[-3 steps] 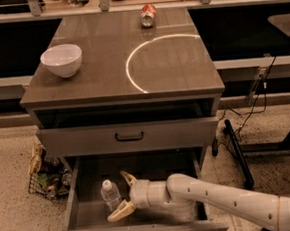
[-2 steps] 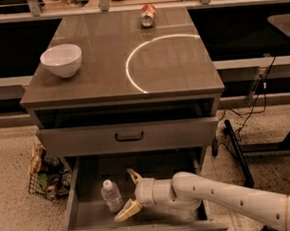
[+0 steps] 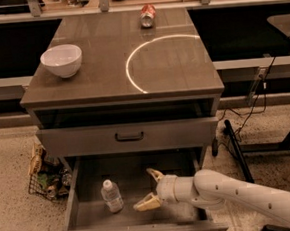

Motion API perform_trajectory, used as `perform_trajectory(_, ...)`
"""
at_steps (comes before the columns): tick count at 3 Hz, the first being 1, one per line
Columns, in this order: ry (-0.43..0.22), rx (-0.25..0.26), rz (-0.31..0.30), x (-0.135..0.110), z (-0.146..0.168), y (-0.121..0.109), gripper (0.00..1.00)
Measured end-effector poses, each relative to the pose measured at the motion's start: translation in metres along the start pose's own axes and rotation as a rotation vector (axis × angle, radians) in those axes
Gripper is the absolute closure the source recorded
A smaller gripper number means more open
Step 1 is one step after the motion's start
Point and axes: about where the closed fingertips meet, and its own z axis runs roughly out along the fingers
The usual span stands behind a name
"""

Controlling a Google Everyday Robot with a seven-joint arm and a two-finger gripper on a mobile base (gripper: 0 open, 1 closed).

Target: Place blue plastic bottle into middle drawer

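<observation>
The blue plastic bottle (image 3: 112,196), clear with a white cap, stands upright on the floor of the pulled-out middle drawer (image 3: 87,178), towards its left side. My gripper (image 3: 149,188) is inside the same drawer, just right of the bottle, with a clear gap between them. Its two tan fingers (image 3: 147,203) are spread apart and hold nothing. My white arm comes in from the lower right.
A white bowl (image 3: 61,60) sits on the cabinet top at the left, and a small red can (image 3: 147,15) lies at the back. The drawer front with the dark handle (image 3: 129,137) is above the open drawer. A wire basket (image 3: 46,175) stands on the floor at the left.
My gripper has drawn away to the right from the bottle, which now stands free in the drawer. The bottle stays in place.
</observation>
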Motion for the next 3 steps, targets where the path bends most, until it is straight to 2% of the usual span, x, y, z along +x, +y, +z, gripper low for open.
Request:
perform_trajectory(1, 0.001, 0.056, 0.059, 0.011, -0.069, -0.020, 0.40)
perform_trajectory(2, -0.104, 0.093, 0.132, -0.004, -0.144, -0.033, 0.63)
perform_trajectory(3, -0.147, 0.069, 0.153, -0.004, -0.171, -0.019, 0.62)
